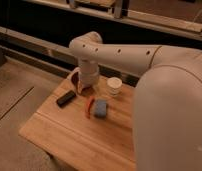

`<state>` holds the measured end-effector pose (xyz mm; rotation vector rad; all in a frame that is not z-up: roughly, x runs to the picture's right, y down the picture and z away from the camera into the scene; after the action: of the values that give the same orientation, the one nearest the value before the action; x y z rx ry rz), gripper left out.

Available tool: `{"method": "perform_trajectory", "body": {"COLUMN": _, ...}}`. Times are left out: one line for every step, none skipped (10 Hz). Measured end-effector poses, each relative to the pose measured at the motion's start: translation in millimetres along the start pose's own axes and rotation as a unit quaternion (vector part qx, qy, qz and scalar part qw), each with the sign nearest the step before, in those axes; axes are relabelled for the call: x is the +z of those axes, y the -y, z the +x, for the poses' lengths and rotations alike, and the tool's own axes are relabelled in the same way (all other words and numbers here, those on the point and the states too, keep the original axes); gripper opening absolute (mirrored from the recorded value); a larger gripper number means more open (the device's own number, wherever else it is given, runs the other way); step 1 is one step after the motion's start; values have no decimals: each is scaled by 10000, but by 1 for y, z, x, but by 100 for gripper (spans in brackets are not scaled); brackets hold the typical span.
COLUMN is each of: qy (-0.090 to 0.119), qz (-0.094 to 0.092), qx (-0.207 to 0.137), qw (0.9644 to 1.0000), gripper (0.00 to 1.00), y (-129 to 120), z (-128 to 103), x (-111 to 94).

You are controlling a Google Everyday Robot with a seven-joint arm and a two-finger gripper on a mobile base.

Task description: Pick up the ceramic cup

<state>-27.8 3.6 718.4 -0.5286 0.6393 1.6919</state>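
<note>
My gripper (87, 88) low at centre frame, seemingly over the dark bowl (73, 80), its grip unreadable, ceramic cup (114, 86) just right, on the desk (69, 135)

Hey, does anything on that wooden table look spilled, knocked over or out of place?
Nothing stands out. The small white ceramic cup stands upright on the wooden table, with nothing spilled around it. The gripper hangs over the dark maroon bowl beside the cup, hiding most of that bowl.

The wrist (87, 74) hides much of the bowl (73, 80).
</note>
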Motion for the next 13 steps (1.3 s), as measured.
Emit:
{"method": "perform_trajectory", "body": {"qy": 37, "qz": -31, "qx": 149, "qw": 9999, "gripper": 65, "y": 17, "z": -9, "x": -10}}
{"method": "perform_trajectory", "body": {"qy": 75, "qz": -65, "qx": 256, "qw": 9996, "gripper": 65, "y": 30, "z": -15, "x": -18}}
{"method": "perform_trajectory", "body": {"qy": 110, "qz": -108, "qx": 362, "qw": 9992, "gripper": 65, "y": 44, "z": -20, "x": -24}}
{"method": "perform_trajectory", "body": {"qy": 127, "qz": -137, "qx": 440, "qw": 9989, "gripper": 65, "y": 54, "z": -22, "x": -28}}
{"method": "perform_trajectory", "body": {"qy": 140, "qz": -135, "qx": 575, "qw": 9982, "gripper": 65, "y": 71, "z": -25, "x": -30}}
{"method": "perform_trajectory", "body": {"qy": 129, "qz": -83, "qx": 613, "qw": 9980, "gripper": 65, "y": 78, "z": -25, "x": -30}}
{"method": "perform_trajectory", "body": {"qy": 135, "qz": -102, "qx": 604, "qw": 9980, "gripper": 65, "y": 75, "z": -25, "x": -30}}
{"method": "perform_trajectory", "body": {"qy": 143, "qz": -116, "qx": 586, "qw": 9981, "gripper": 65, "y": 72, "z": -25, "x": -30}}
{"method": "perform_trajectory", "body": {"qy": 142, "qz": -116, "qx": 589, "qw": 9981, "gripper": 65, "y": 72, "z": -25, "x": -30}}
{"method": "perform_trajectory", "body": {"qy": 131, "qz": -121, "qx": 608, "qw": 9980, "gripper": 65, "y": 73, "z": -25, "x": -30}}
{"method": "perform_trajectory", "body": {"qy": 109, "qz": -143, "qx": 665, "qw": 9976, "gripper": 65, "y": 72, "z": -26, "x": -29}}
{"method": "perform_trajectory", "body": {"qy": 112, "qz": -198, "qx": 879, "qw": 9959, "gripper": 65, "y": 76, "z": -34, "x": -31}}
{"method": "perform_trajectory", "body": {"qy": 166, "qz": -181, "qx": 1206, "qw": 9924, "gripper": 65, "y": 91, "z": -48, "x": -35}}
